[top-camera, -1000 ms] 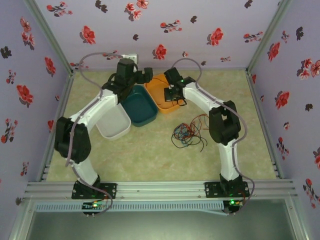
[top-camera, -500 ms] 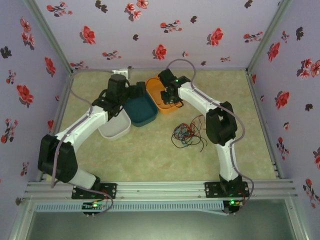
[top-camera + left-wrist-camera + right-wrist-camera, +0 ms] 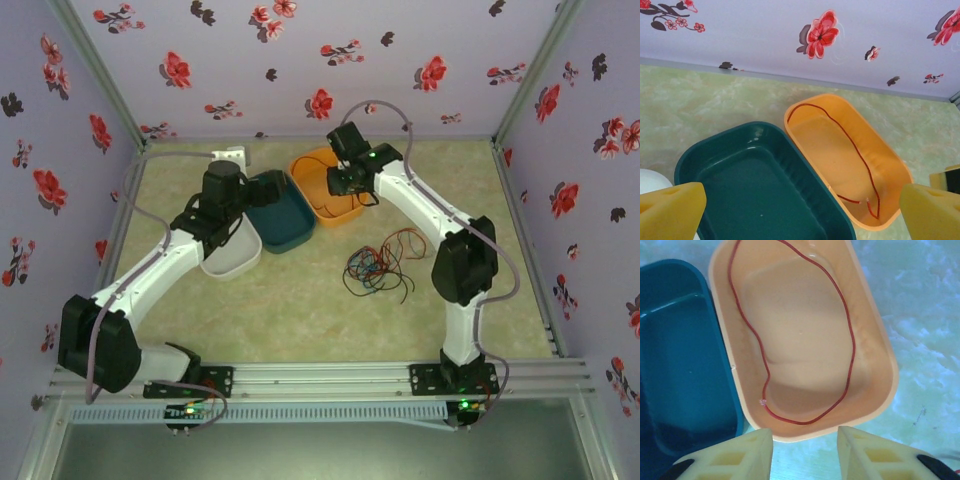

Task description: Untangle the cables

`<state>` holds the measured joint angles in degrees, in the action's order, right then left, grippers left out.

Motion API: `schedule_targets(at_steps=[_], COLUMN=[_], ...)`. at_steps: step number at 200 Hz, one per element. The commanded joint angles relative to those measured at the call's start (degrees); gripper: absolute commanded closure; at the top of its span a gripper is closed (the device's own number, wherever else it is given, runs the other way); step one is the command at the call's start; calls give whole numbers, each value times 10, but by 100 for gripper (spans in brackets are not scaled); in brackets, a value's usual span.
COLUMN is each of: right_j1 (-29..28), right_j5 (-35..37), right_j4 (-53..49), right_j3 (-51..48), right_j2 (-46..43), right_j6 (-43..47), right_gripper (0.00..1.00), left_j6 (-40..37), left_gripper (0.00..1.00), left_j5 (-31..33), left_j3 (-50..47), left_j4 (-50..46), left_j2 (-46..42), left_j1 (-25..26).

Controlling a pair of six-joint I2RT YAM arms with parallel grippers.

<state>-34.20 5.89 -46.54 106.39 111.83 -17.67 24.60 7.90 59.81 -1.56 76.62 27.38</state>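
Top view: green marbled bench point(image 3: 300, 310) w/ three tubs in a slanted row near the middle of its far edge. These are a white plastic tub point(image 3: 228, 252) on the left, a dark teal rectangular plastic tub point(image 3: 282, 212) in the middle, and an orange oval plastic tub point(image 3: 322, 190) on the right. A tangled bundle of thin red, black and blue cables point(image 3: 375, 265) lies right of the bench centre, apart from the tubs and just inboard of the right arm. The left gripper point(image 3: 240, 195) is above the white/teal tubs and the right gripper point(image 3: 350, 188) above the orange tub. Can't judge jaw gaps from here.

Left wrist view: left gripper point(image 3: 800, 215) is spread wide, w/ yellow fingertips point(image 3: 670, 210) at the two bottom corners and nothing betw. them. Below are the teal tub point(image 3: 715, 155) and, touching its right side, the orange tub point(image 3: 890, 165). A single thin red cable point(image 3: 855, 145) lies inside the orange tub in one long loose loop along the floor and wall. A sliver of the white tub point(image 3: 647, 180) is at the left.

Right wrist view: right gripper point(image 3: 805, 455) is partly open w/ a moderate gap and nothing held. It hangs above the near end of the orange tub point(image 3: 880, 340). The red cable point(image 3: 850, 340) rings the tub floor, both ends near the teal-side wall. The teal tub point(image 3: 680, 340) sits alongside, rims touching. Bare bench point(image 3: 920, 315) is to the right.
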Motion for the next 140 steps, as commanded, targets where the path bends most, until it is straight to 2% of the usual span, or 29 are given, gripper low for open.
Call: schedule_targets(at_steps=[1,15,57,93,140], right_j1=[-3,-4,-4,-6,-4], right_j5=[-39,-60,-62,-71,-40], right_j4=[12,9,1,-6,-8], right_j3=[-27,-36,-54,-36,-36], right_j2=[-18,-14,6,43,44], right_j6=[23,39,50,54,47], right_gripper=[66,68,70,76,77], left_j6=[4,-1,-19,-20,-25], left_gripper=[0,0,0,0,0], left_j5=[-5,-7,-11,-9,6], left_j3=[-6,-4,3,0,-6], left_j4=[-6,-15,-43,-51,-68], left_j2=[-18,-20,-20,-19,-30], left_j1=[1,2,1,1,1])
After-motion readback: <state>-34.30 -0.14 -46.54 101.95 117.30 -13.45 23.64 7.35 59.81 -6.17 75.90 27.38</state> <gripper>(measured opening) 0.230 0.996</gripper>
